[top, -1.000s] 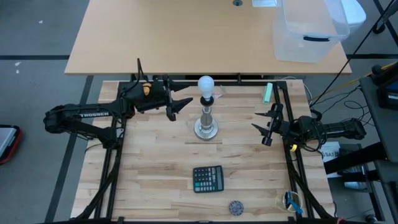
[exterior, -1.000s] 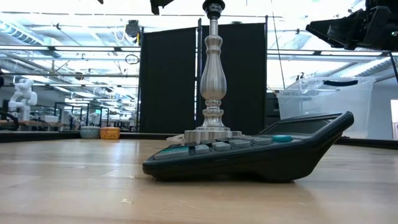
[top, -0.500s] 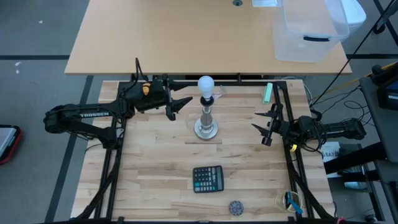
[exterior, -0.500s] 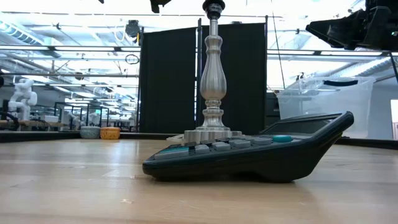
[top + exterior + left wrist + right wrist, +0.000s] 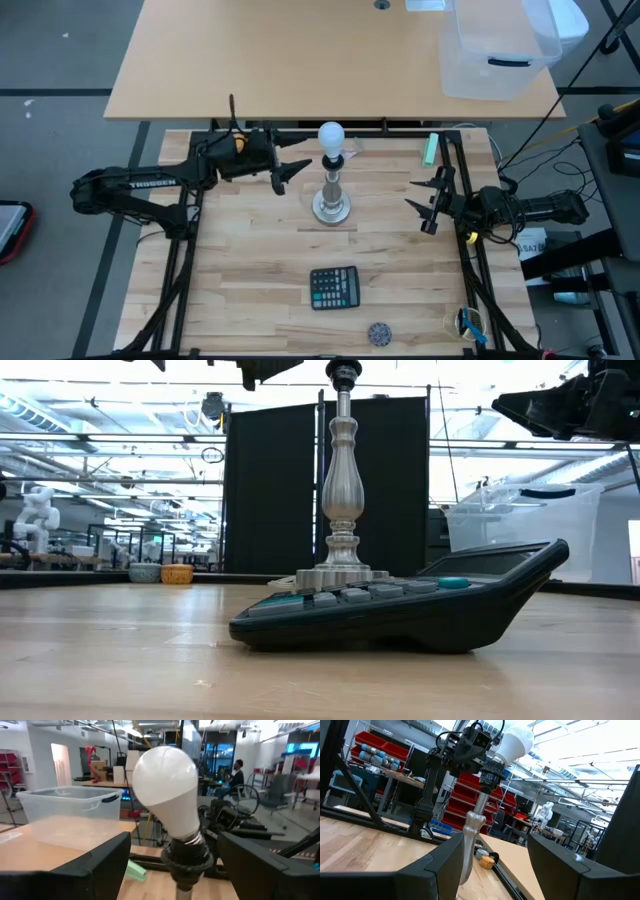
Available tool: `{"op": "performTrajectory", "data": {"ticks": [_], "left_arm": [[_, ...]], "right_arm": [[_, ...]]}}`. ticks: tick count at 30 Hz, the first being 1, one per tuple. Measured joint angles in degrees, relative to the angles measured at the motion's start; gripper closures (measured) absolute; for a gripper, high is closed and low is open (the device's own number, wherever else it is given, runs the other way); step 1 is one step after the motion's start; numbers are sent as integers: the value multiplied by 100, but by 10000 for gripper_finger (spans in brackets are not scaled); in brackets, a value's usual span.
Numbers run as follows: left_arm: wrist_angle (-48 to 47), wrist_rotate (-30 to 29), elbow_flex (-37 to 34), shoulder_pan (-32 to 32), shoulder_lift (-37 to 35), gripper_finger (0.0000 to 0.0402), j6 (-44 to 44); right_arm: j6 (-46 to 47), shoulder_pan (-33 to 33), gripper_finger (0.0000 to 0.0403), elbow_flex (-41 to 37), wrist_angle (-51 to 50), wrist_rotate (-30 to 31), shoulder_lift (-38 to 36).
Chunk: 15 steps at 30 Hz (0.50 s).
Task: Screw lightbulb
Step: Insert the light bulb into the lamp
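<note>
1. One lightbulb (image 5: 331, 136) sits in the dark socket (image 5: 186, 856) at the top of the silver lamp stand (image 5: 332, 199). In the left wrist view its silvery screw base is almost wholly inside the socket, and the bulb leans slightly off the stand's axis.
2. Status, as a judgement: the bulb is loosely placed and looks not yet screwed in. Whether any thread has caught cannot be confirmed from these views.
3. Left gripper (image 5: 290, 168) stands at 9 o'clock of the bulb, just beside it and not touching. Its fingers (image 5: 95, 870) are spread wide, one on each side of the socket in the wrist view, and hold nothing.
4. Right gripper (image 5: 424, 203) waits well apart at 3 o'clock of the stand, near the table's right rail. Its fingers are parted and empty.
5. Remaining work, as a judgement: straightening the bulb and screwing it in, then arm retreat.
6. Surroundings: a calculator (image 5: 334, 287) lies at 6 o'clock of the stand on the wooden table (image 5: 240, 270), clear of both arms. A clear plastic bin (image 5: 495, 55) sits on the far desk at about 1 o'clock.
</note>
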Motion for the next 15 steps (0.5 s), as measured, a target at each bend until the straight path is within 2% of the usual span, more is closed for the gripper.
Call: {"op": "performTrajectory", "data": {"ticks": [4,8,13,15], "left_arm": [[-12,2,0,136,0,99,312],[-61,-4,0,362,-2,99,278],[10,9,0,620,-2,99,145],[8,169,0,688,-2,99,112]], "right_arm": [[131,0,190,0,-24,-20,-1],[625,-2,190,0,-26,-20,0],[816,-2,190,0,14,-22,1],[1048,0,190,0,36,-20,0]]}}
